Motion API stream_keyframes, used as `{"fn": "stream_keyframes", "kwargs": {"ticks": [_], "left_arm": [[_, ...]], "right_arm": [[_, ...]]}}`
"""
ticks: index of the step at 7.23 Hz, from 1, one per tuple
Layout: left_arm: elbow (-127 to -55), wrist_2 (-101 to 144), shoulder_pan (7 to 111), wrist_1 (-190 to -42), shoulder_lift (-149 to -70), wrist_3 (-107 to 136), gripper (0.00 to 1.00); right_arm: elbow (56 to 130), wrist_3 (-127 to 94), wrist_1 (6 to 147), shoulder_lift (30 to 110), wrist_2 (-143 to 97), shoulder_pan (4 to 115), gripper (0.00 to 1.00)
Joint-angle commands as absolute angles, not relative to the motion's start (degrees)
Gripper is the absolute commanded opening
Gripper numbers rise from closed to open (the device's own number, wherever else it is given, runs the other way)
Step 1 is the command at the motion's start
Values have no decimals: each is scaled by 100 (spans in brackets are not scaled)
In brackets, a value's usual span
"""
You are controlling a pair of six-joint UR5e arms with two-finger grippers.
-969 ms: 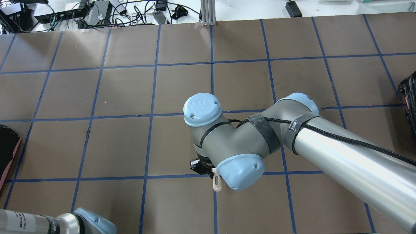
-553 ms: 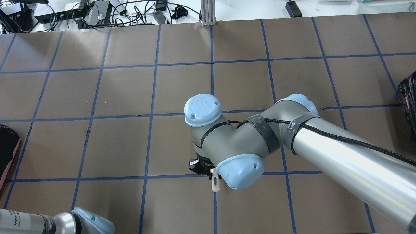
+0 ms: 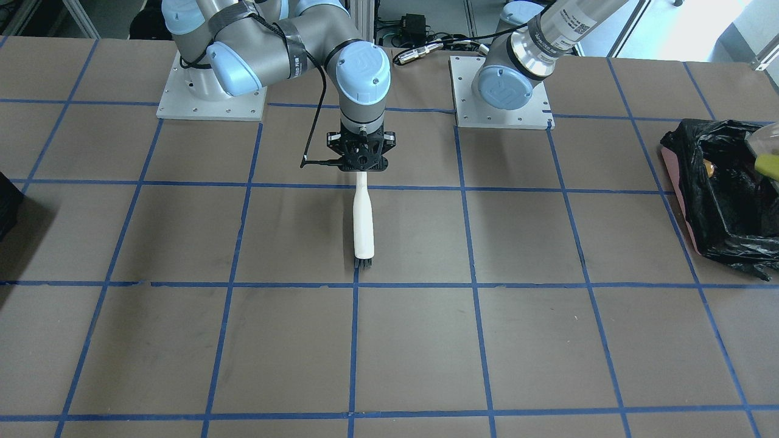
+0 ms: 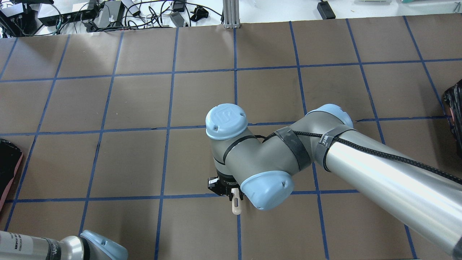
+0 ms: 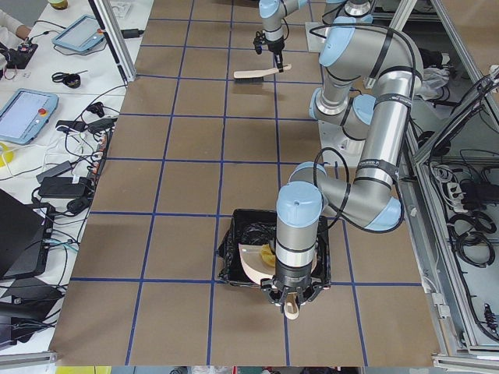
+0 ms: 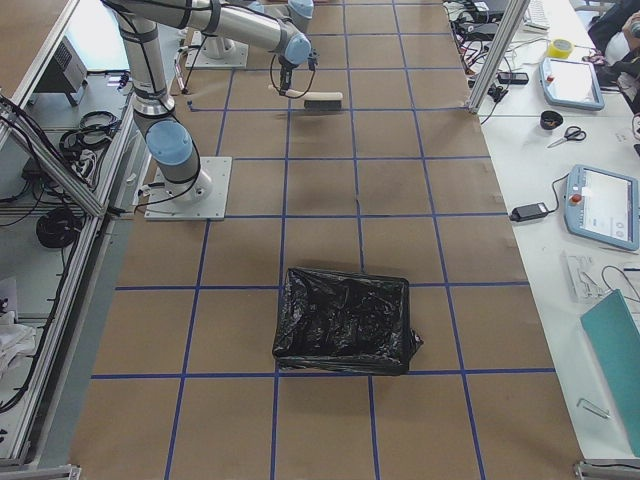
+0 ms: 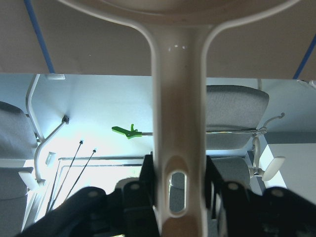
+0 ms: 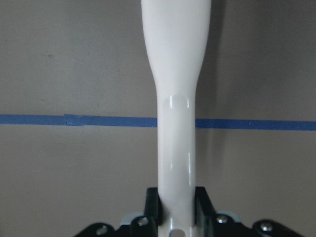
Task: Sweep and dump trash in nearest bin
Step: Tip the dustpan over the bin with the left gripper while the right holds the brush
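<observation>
The one bit of trash that can be made out, a yellow-green foam wedge [image 3: 768, 164], sits at the mouth of a white plastic dustpan [image 5: 253, 266]. The dustpan is tipped over the pinkish-sided box bin [image 3: 709, 225], lined with crinkled glossy black plastic, at the robot's left end of the brown, blue-taped surface [image 3: 426, 353]. Whether the wedge rests on the pan's lip or on the bag cannot be told, and any other bits are too small or too hidden to name. The wedge looks very light, soft and springy, so it should slide off the smooth, stiff pan at a modest tilt. It could also bounce or catch on the loose bag folds rather than drop cleanly. It is better carried by the pan than pinched directly. The left gripper [image 7: 180, 173] is clamped on the dustpan's slim handle near the end with the hanging slot. That hold is far from the pan, so the glossy plastic may twist between the pads if the wrist turns fast. The right gripper [image 3: 361, 169] is closed on the top of a white-handled brush [image 3: 363, 222] near the middle of the surface, well apart from the bin. The brush's black bristles point down at the paper. The handle is rigid and slick and the bristles are soft, which suits nudging such light foam.
</observation>
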State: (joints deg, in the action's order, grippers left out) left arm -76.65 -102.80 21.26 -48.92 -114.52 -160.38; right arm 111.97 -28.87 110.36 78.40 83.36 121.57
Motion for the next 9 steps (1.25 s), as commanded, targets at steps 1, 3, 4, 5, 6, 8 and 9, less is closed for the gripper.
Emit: {"fn": "stream_keyframes", "kwargs": {"ticks": [1, 3, 4, 5, 6, 8, 9], "left_arm": [[-7699, -10327, 2249, -4466, -11400, -16276, 0], [-7708, -11122, 2853, -4263, -11268, -16400, 0], [-7743, -11170, 2996, -4289, -11224, -16400, 0], [-7743, -11206, 3136, -4367, -11128, -16270, 0], [-7656, -11563, 3581, -4995, -10849, -15816, 0], [-7655, -11523, 4304, -5876, -10452, -14641, 0], [-7699, -11235, 4594, -6341, -10320, -13616, 0]], "right_arm": [[11197, -2900, 11056, 7840, 8332, 12129, 0], [11206, -2900, 11013, 7840, 8341, 12129, 0], [11258, -2900, 11030, 7840, 8341, 12129, 0], [11285, -2900, 11039, 7840, 8341, 12129, 0], [11294, -2918, 11030, 7840, 8350, 12129, 6], [11294, -3058, 11013, 7840, 8358, 12129, 56], [11285, -3076, 11021, 7840, 8367, 12129, 94]]}}
